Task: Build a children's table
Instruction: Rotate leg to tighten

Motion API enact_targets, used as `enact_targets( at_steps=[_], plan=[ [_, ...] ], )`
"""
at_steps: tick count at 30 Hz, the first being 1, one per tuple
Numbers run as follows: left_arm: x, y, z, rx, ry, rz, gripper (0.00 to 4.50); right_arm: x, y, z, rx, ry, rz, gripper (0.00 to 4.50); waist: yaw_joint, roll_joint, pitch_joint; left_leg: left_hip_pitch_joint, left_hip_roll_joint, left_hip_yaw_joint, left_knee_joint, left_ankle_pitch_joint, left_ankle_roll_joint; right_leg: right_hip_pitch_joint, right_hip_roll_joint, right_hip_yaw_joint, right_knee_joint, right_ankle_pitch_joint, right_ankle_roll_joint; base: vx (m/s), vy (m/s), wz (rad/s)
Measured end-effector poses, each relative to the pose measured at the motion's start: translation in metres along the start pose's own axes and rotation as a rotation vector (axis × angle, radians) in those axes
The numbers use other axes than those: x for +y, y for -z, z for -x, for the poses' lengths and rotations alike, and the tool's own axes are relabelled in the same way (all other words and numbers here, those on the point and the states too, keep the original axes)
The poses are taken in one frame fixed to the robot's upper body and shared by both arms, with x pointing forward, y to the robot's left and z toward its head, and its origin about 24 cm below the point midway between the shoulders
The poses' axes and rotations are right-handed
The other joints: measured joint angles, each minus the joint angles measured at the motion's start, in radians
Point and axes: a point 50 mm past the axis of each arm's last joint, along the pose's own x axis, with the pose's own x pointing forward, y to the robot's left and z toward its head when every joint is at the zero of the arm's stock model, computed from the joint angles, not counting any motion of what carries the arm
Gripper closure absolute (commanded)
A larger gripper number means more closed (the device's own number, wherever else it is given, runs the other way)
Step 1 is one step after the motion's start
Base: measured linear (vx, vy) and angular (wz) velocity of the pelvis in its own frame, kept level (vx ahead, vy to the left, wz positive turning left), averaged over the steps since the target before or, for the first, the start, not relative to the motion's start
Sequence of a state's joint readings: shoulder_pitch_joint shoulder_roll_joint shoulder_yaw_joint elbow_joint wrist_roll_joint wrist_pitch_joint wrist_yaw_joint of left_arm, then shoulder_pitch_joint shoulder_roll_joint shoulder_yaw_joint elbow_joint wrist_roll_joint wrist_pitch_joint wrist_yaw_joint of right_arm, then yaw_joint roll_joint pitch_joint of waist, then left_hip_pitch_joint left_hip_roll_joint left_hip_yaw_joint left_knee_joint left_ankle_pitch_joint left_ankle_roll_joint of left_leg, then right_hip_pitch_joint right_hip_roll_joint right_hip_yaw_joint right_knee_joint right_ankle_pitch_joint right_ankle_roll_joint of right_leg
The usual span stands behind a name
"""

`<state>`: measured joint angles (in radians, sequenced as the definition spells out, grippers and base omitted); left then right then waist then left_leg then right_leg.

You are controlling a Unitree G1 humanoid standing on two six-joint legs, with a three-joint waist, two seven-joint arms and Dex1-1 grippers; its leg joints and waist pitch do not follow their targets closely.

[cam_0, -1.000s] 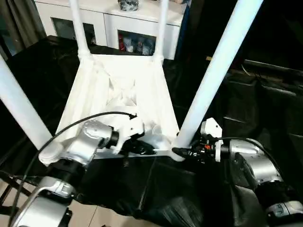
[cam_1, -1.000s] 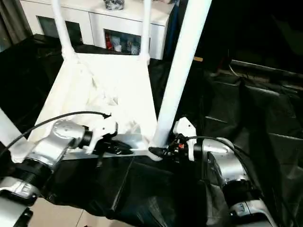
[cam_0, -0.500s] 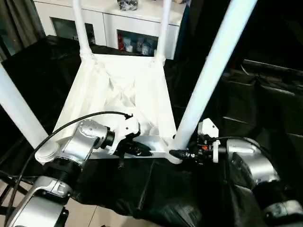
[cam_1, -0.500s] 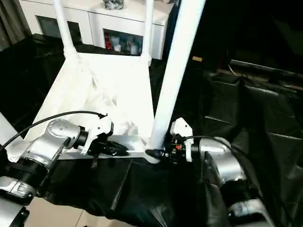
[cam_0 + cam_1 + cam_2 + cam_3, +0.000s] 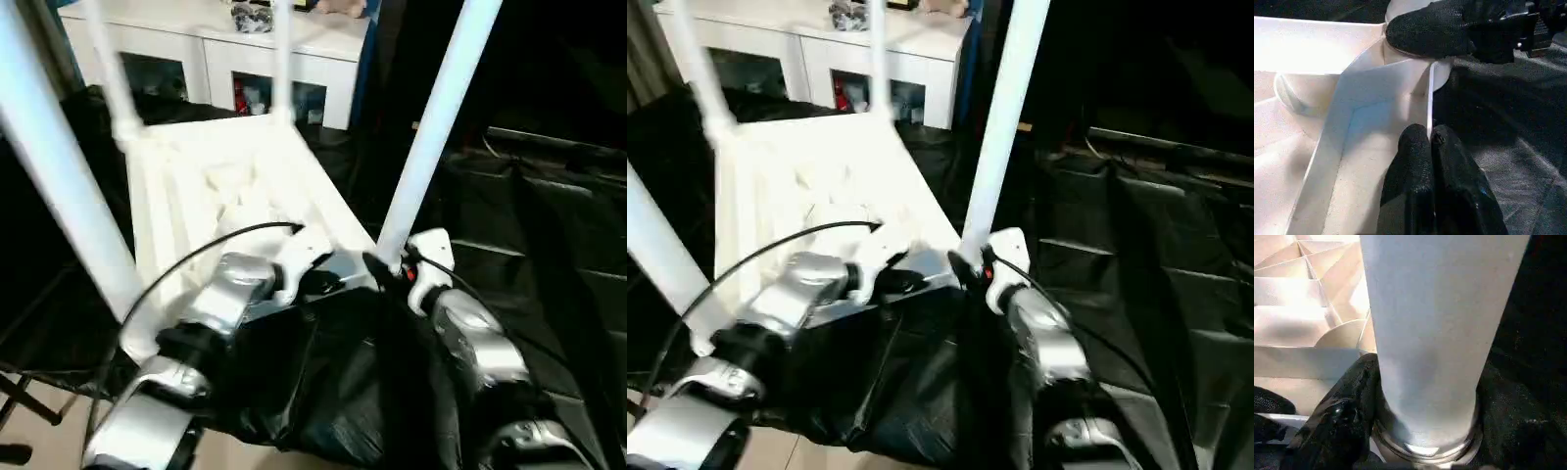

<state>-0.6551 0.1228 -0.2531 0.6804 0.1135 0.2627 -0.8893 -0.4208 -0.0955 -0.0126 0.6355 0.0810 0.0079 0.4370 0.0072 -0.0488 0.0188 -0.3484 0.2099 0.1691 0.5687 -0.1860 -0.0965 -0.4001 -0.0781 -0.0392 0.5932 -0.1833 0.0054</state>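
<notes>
Tabletop: you are looking at the white tabletop [image 5: 225, 186] lying underside up on the black cloth [image 5: 323, 392], ribs showing; its long axis is running from near to far in the scene.
Legs: you are seeing four white legs standing up out of the corner sockets; the near right leg [image 5: 431, 127] is the one in hand, its long axis rising almost upright, leaning a little to the right at the top.
Right gripper: your right gripper [image 5: 1415, 431] is clasping the base of that near right leg just above the socket; one black finger [image 5: 1337, 416] is pressing on the leg's side, the leg sitting squarely between the jaws.
Left gripper: your left gripper [image 5: 1432, 147] is pinching the thin near edge wall of the tabletop, jaws clenched on it, just beside the same corner socket [image 5: 1410, 54].
Key relation: the socket is lying directly below the right jaws, along the leg's own axis; you are judging any seating push as straight down that axis.
Nearer arm: the right arm is on the leg; the left is bracing the tabletop against that push.
</notes>
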Motion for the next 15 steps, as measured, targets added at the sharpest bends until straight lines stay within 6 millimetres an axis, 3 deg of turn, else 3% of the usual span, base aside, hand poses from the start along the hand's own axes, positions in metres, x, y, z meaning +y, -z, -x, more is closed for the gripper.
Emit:
enact_targets(
  at_steps=[1, 4, 6, 15],
  plan=[
    [0.000, 0.000, 0.000, -0.001, 0.004, -0.004, 4.50, -0.001, 0.000, 0.001, -0.006, -0.005, -0.009, 1.17, -0.001, 0.000, 0.000, 0.000, 0.000, 0.000, 0.000, 0.000, 0.000, 0.000, 0.000, 0.000, 0.000, 0.000, 0.000, 0.000, 0.000, 0.00],
    [0.001, 0.000, 0.003, 0.002, 0.019, -0.019, 4.50, -0.002, -0.001, 0.003, -0.018, -0.047, -0.024, 1.11, -0.001, 0.000, 0.001, -0.002, 0.000, 0.000, 0.000, 0.000, 0.000, -0.001, 0.000, 0.000, 0.000, 0.000, 0.000, 0.000, 0.000, 0.00],
    [0.002, 0.000, 0.009, 0.010, 0.065, -0.055, 4.50, -0.008, -0.001, 0.014, -0.022, -0.144, -0.007, 0.72, -0.001, 0.002, 0.003, -0.004, 0.001, 0.000, -0.002, 0.000, 0.000, -0.002, 0.000, 0.000, -0.002, 0.000, -0.001, 0.000, 0.000, 0.00],
    [0.007, 0.012, 0.036, 0.012, 0.222, -0.119, 4.50, -0.010, -0.016, 0.033, 0.009, -0.514, 0.157, 0.61, 0.009, 0.005, 0.005, -0.004, 0.005, 0.001, -0.009, 0.000, 0.000, -0.004, 0.002, -0.004, -0.001, 0.001, -0.005, 0.000, 0.000, 0.00]
  ],
)
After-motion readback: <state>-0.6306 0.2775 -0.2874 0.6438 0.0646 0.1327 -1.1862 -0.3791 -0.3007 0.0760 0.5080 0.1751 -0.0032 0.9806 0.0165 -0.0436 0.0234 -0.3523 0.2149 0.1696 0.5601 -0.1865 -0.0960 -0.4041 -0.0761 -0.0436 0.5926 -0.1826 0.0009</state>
